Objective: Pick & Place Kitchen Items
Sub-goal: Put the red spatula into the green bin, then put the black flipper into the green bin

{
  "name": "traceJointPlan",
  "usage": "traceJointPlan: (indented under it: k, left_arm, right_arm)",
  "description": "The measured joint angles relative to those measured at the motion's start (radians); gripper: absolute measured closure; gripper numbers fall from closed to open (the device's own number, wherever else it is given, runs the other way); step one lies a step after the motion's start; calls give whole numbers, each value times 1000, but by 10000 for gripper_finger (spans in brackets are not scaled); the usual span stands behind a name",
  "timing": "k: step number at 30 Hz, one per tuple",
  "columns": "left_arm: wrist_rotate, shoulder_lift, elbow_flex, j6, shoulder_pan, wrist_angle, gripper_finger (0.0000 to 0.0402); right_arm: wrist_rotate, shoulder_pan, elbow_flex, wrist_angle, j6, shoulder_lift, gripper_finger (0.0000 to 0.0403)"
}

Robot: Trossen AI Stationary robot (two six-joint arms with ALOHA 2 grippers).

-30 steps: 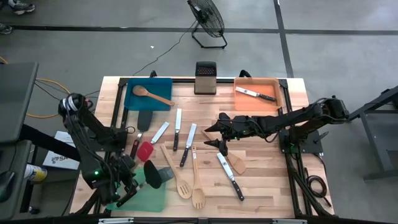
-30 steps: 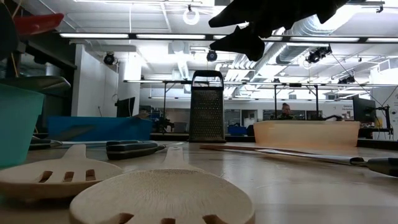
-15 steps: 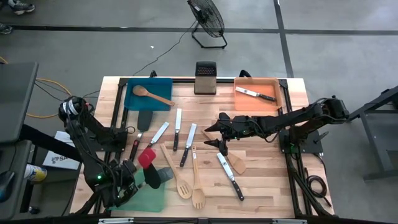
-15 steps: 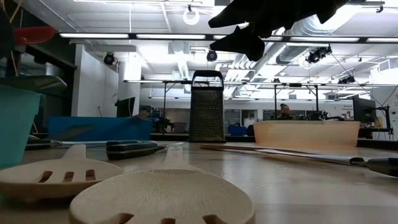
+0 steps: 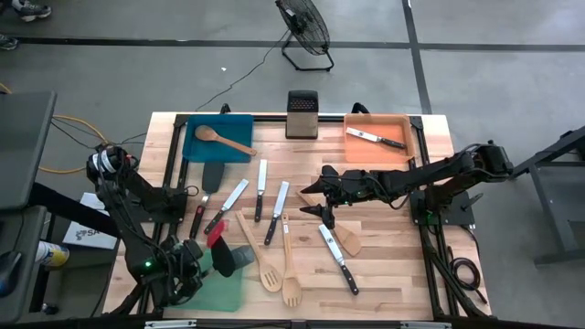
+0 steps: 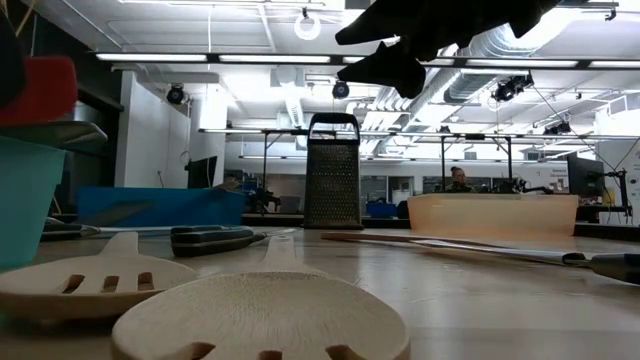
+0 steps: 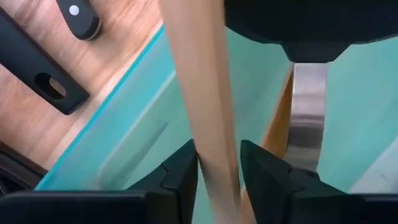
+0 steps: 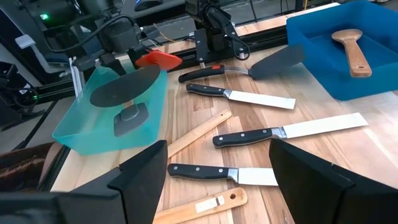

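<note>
My left gripper [image 7: 217, 167] stands over the green tray [image 5: 219, 288] at the table's near left corner, letting go of a red spatula with a pale wooden handle. Its red head [image 5: 217, 236] shows above the tray's far rim [image 8: 163, 70]. A dark spatula [image 5: 228, 259] with a steel shaft [image 7: 308, 118] lies in the tray. My right gripper [image 5: 309, 199] hangs open above the table's middle, with knives [image 5: 276, 212] and wooden forks [image 5: 289, 274] lying flat below it. My left gripper has the spatula's wooden handle [image 7: 210, 118] between its two opening fingers [image 7: 180, 171]. They come from above, pointing steeply down, and lie across the handle. The red head [image 8: 158, 60] juts out past the tray's far rim, turned on edge; whether it rests on anything I cannot tell.
A blue tray [image 5: 239, 121] with a wooden spoon sits at the far left, and an orange tray [image 5: 407, 123] with a knife at the far right. Between them stands a metal grater [image 5: 302, 114]. A black spatula [image 5: 212, 174] and more knives [image 5: 338, 259] lie about the table's middle.
My left gripper has sunk toward the green tray and the table's near edge while rolling. The red spatula has gone down with it, and its head has turned from lying flat to standing on edge.
</note>
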Motion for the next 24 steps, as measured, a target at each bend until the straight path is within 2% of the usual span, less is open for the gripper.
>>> traceJointPlan:
  k: [12, 19, 24]
  left_arm:
    - [79, -29, 0, 2, 0, -8, 274]
    - [46, -72, 0, 2, 0, -1, 273]
    - [-13, -78, 0, 95, 1, 66, 273]
  right_arm:
    - [0, 0, 0, -7, 0, 0, 128]
    - [1, -3, 0, -7, 0, 0, 128]
    - [20, -3, 0, -8, -6, 0, 128]
